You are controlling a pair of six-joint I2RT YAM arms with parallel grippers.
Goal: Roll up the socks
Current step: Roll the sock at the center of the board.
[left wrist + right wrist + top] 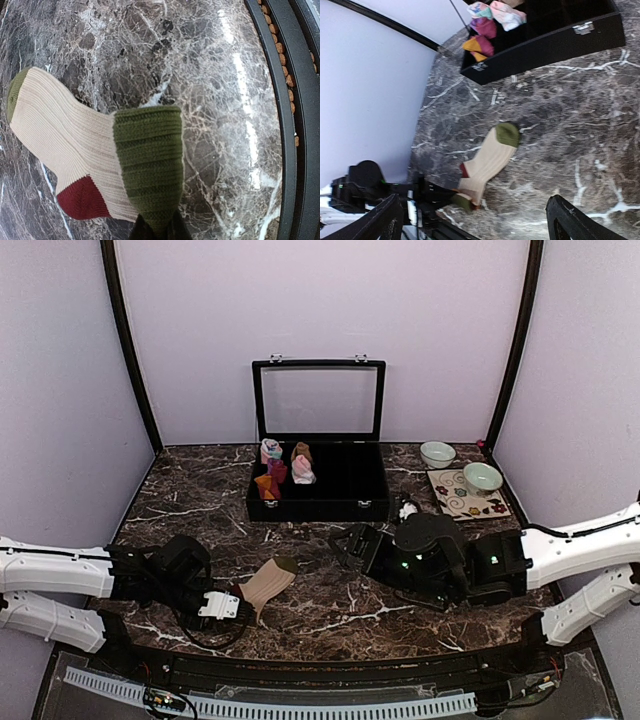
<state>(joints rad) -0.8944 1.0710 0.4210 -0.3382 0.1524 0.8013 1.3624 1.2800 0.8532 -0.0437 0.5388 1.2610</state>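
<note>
One of the socks (268, 582) lies on the marble near the front left: tan ribbed foot, olive toe (287, 564), dark red heel (82, 197). Its olive cuff (147, 165) is folded over the tan leg, and my left gripper (157, 231) is shut on the end of that cuff, low at the table (243, 608). In the right wrist view the sock (490, 160) lies flat between and beyond the spread fingers (387, 220). My right gripper (345, 545) hovers open to the sock's right, apart from it, holding nothing.
A black case (330, 508) with its lid up stands at the back centre, with several small rolled bundles (272, 468) in its left end. Two pale bowls (437, 453) and a patterned mat (465, 495) sit at the back right. A black rail (292, 125) borders the table's near edge.
</note>
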